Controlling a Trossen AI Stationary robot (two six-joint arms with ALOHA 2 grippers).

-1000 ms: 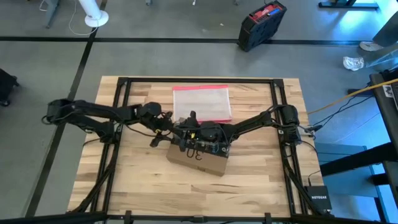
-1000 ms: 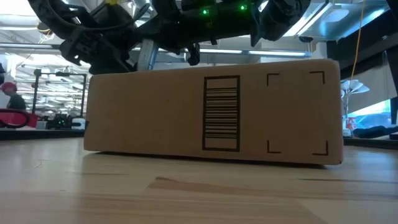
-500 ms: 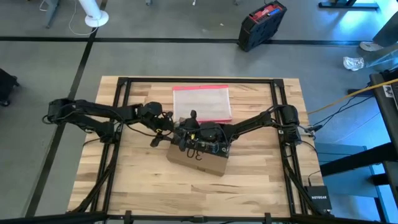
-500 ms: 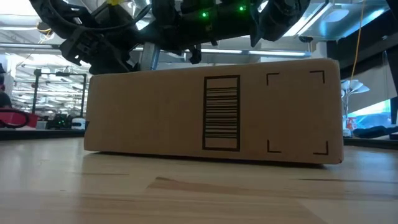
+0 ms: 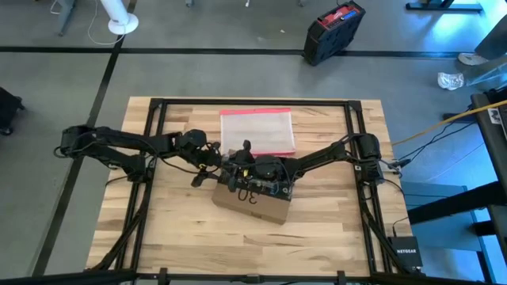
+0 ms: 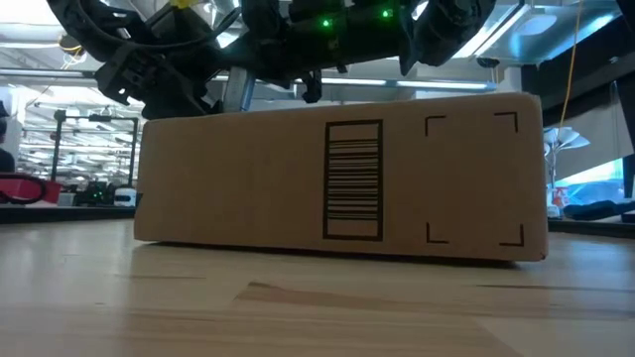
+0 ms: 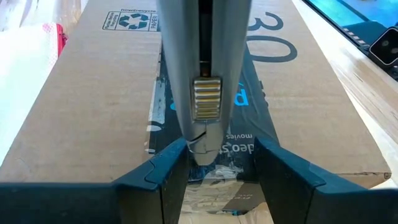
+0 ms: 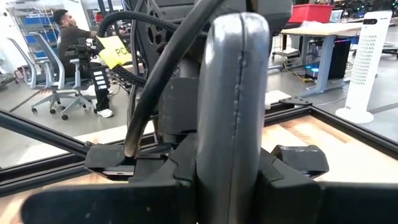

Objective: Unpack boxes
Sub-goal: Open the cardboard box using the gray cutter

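Only one cardboard box (image 5: 252, 199) lies on the table (image 5: 158, 229), directly under both grippers, with one clear pouch (image 5: 257, 131) just beyond them. Both arms reach inward and meet over the box top: the left gripper (image 7: 211, 162) is part open over the black tape strip (image 7: 249, 124). The right gripper (image 8: 233, 149) pinches an upright grey utility knife.

Wooden table (image 5: 158, 229); box (image 5: 265, 207), pouch (image 5: 257, 131)

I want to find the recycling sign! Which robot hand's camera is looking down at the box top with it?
The left end effector. Its camera shows the cardboard box top with the recycling symbol; the right end effector's faces the room.
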